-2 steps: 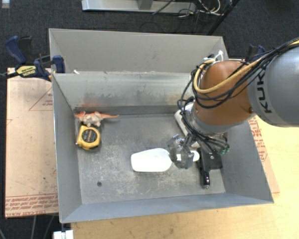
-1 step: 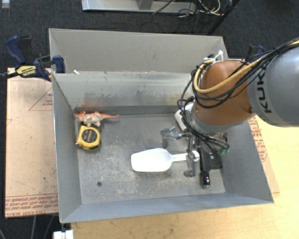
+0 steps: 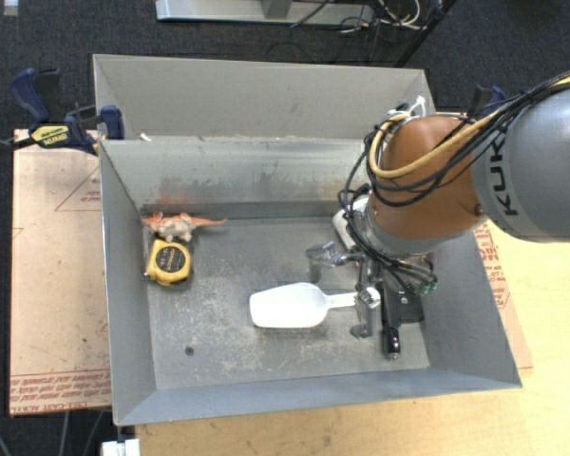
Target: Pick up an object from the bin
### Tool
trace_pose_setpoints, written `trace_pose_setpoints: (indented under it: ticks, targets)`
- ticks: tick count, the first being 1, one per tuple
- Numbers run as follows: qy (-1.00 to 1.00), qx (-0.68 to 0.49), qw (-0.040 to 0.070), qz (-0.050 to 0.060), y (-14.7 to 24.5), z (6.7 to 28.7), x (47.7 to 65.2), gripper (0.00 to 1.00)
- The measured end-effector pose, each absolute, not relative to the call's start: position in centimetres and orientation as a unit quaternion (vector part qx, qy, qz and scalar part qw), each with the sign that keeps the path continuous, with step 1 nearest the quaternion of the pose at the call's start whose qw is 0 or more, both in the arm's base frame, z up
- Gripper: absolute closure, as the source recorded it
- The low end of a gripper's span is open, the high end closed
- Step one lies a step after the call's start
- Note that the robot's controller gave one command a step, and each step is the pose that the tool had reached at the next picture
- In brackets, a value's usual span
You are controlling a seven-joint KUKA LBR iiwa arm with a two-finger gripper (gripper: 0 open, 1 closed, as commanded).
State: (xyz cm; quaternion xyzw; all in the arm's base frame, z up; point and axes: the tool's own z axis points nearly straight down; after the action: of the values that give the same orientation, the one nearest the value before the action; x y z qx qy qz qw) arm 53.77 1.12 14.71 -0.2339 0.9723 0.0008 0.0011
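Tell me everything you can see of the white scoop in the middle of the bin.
The white plastic scoop looks like one smooth piece: a broad, rounded bowl towards the view's left and a short, flat handle pointing right. It lies flat on the floor of the grey metal bin, near the middle, with no other loose thing touching it. Its handle end reaches the pincer, which hangs low over it; whether they touch is unclear.

Blk "KUK" ltrs on grey arm [image 3: 543, 164], rest cut off
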Motion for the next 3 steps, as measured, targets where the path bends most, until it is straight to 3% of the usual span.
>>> trace_pose_setpoints:
  ticks: [1,2,3]
  targets:
    - [0.967,-0.256,0.002,-0.001,2.1,13.8,54.4,0.00]
    - [0.946,-0.324,0.004,0.000,5.4,8.7,53.7,0.00]
    - [0.926,-0.378,0.004,0.000,8.8,7.1,54.6,1.00]
